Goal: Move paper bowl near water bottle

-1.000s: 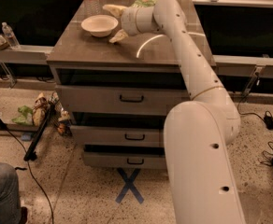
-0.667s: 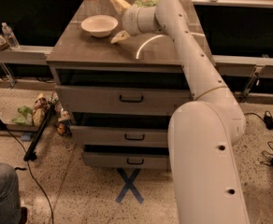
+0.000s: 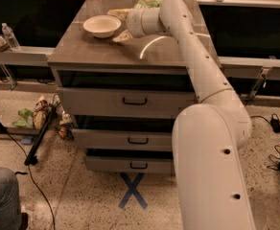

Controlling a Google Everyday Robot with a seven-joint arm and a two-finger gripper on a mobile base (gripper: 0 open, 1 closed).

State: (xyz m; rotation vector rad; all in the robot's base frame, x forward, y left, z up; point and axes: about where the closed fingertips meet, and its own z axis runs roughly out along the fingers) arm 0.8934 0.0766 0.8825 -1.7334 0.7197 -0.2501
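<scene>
The off-white paper bowl (image 3: 101, 26) sits on the grey cabinet top (image 3: 106, 51), near its back left. The clear ribbed water bottle (image 3: 93, 1) stands just behind the bowl at the top's back edge, with its top cut off by the frame. My gripper (image 3: 119, 25) hangs over the cabinet top just right of the bowl. It is open, with one pale finger (image 3: 115, 13) behind and one (image 3: 122, 36) in front, and nothing between them. The bowl's rim lies close to the fingertips.
A green snack bag (image 3: 149, 2) lies at the back of the top, behind my wrist. A small white-capped bottle (image 3: 9, 35) stands on the left ledge. The cabinet's drawers (image 3: 134, 101) face me. A person's leg (image 3: 3, 195), a black stand and cables are on the floor.
The bowl and bottle have stayed put. My gripper has held beside the bowl with only a slight shift of the wrist.
</scene>
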